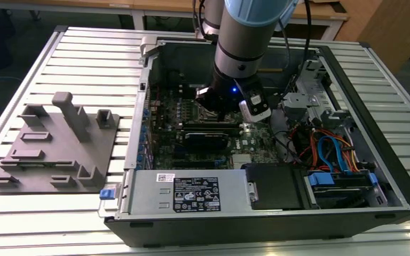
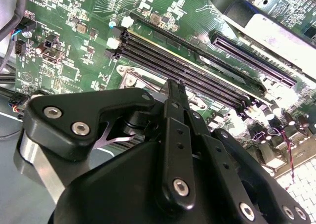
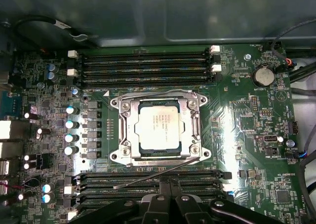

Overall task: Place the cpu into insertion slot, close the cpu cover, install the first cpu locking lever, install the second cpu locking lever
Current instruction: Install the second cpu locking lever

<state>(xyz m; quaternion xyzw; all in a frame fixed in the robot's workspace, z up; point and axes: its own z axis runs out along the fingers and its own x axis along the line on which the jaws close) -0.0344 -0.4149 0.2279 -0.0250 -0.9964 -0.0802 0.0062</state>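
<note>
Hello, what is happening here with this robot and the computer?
A robot arm reaches into an open computer case, its gripper low over the motherboard. The cpu already sits in the insertion slot, with the cpu cover closed over it. One thin locking lever sticks out loose, near the gripper.

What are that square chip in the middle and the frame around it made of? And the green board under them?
The cpu looks topped with matte silvery-grey metal, reflecting light evenly. The cpu cover framing it appears to be thin bright steel or similar, with shiny glints along its edges. The motherboard looks like glossy green-coated circuit board, probably fibreglass laminate, judging by its sheen and fine traces.
</note>
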